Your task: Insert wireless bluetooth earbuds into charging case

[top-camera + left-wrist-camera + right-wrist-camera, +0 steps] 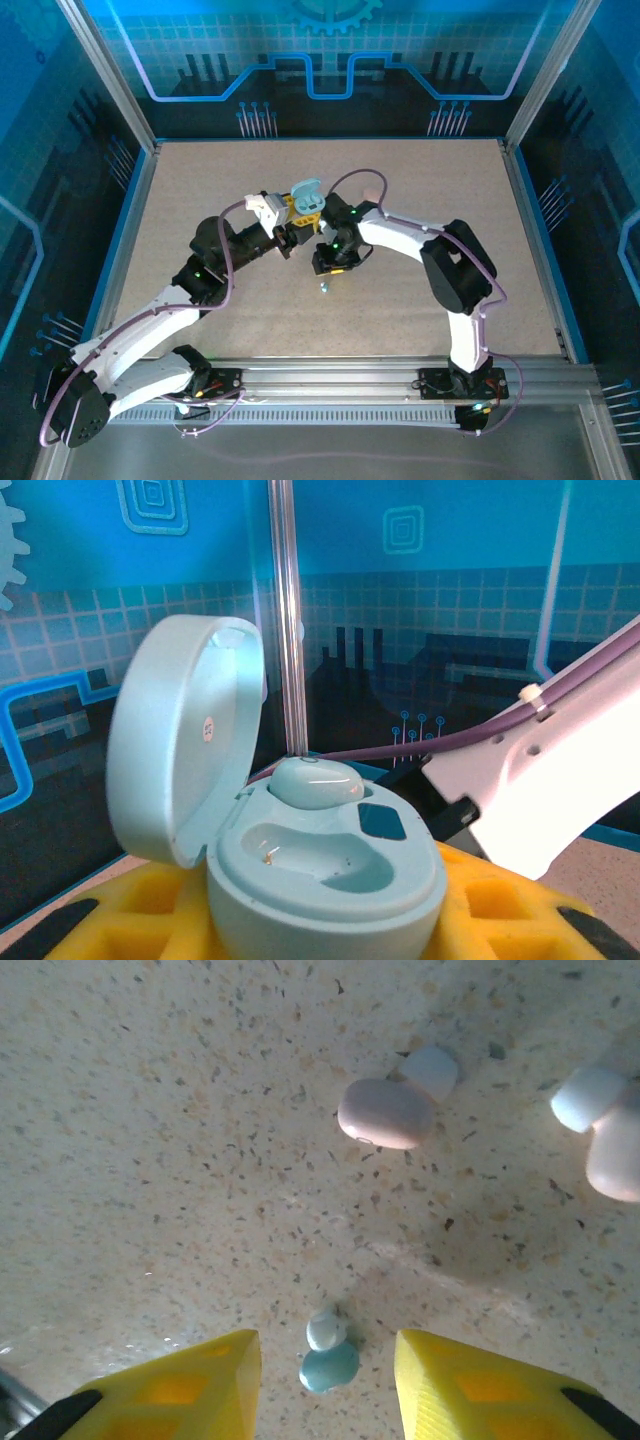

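Note:
My left gripper (325, 925) is shut on the base of a pale blue charging case (330, 880), held up off the table between yellow fingers (490, 905). Its lid (185, 735) stands open. One pale blue earbud (318, 780) sits in the far slot, and the near slot (320, 858) is empty. From above, the case (306, 196) is at the table's middle. My right gripper (328, 1352) hangs open just above the table, with a pale blue earbud (330, 1365) lying between its yellow fingers (190, 1385), untouched. That earbud (324, 288) lies just in front of the right gripper (335, 262).
A pink earbud (385, 1112) and a whitish earbud (612, 1135) lie on the speckled tabletop (150, 1160) beyond the right gripper. The right arm's white link (545, 780) and purple cable pass close behind the held case. Blue walls ring the table (200, 180).

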Robot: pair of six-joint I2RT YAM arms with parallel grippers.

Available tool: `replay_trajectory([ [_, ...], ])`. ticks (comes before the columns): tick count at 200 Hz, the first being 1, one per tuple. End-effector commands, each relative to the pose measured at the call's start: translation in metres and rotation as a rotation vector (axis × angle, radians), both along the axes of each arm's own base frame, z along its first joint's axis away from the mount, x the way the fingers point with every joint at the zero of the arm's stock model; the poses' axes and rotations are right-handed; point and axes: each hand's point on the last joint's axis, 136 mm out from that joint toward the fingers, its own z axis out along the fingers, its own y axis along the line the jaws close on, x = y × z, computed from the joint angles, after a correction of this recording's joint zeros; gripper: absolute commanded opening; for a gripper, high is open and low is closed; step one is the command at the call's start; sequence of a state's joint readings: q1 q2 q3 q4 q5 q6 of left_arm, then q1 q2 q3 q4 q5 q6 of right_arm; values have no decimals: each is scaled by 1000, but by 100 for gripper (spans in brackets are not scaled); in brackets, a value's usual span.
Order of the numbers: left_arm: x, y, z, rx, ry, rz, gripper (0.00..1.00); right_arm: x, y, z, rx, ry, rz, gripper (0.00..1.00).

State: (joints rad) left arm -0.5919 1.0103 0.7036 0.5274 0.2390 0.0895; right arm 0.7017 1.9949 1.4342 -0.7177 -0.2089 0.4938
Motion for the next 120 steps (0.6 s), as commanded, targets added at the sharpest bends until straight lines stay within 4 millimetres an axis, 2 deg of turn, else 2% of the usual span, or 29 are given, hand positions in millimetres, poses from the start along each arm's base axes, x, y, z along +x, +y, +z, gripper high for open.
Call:
replay_trajectory([
  [1,-2,5,13,-4,-55,23,32,-12,-10,-14,-137,23,72,41],
  [46,0,5,11,-1,-51,26,32,-17,-7,-24,-187,35,111,40],
  [120,1,3,10,-1,-41,19,32,-22,-1,-30,-201,48,130,38],
])
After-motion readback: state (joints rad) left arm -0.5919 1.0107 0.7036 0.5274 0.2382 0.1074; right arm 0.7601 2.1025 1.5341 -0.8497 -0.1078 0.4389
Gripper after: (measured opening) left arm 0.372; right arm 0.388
